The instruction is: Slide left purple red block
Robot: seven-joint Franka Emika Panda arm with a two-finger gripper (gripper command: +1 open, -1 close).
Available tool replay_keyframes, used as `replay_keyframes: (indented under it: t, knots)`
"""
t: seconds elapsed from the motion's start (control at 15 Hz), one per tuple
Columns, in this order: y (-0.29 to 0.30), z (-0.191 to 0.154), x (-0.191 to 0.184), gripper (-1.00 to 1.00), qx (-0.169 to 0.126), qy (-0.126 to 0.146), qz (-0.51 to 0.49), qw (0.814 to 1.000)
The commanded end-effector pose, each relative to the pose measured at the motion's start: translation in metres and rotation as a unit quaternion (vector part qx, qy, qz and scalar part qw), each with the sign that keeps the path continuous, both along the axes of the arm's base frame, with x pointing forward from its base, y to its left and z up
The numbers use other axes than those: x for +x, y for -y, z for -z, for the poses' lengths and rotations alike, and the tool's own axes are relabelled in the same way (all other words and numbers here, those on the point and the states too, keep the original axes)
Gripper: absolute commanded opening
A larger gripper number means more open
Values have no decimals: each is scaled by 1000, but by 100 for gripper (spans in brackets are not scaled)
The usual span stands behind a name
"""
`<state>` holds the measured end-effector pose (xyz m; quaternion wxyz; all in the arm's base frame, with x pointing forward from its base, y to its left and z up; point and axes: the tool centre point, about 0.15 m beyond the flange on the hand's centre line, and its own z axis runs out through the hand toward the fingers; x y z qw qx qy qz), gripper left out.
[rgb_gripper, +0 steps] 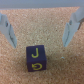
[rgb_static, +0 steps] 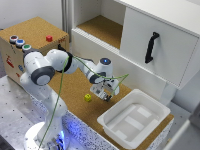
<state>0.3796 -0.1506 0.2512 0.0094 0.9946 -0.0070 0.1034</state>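
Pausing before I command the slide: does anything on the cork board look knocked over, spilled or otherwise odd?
Nothing stands out. The block sits flat on the cork surface, apart from the end effector, whose fingers are spread open with nothing between them. The white bin sits upright and looks empty. Cabinet door is open.

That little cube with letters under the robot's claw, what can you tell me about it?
The block is a small cube, dark purple-blue in the wrist view, with a yellow "J" on its upper face and another yellow mark, like a "G", on the side facing the camera. In the exterior view it is tiny and mostly hidden by the claw. It sits flat on the cork surface, near the white bin. The claw hovers open above it, fingers apart on either side, not touching it.
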Motion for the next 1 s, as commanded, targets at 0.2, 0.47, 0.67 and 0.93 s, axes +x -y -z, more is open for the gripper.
replay_keyframes:
  t: [0.2, 0.47, 0.67, 0.93]
  knots:
    - [53, -8, -17, 100, -33, -40, -13, 999]
    - [52, 15, -9, -100, -10, -41, -15, 999]
    - [50, 21, -3, -100, -9, -38, -16, 999]
    - [47, 25, 7, -100, -8, -32, -11, 999]
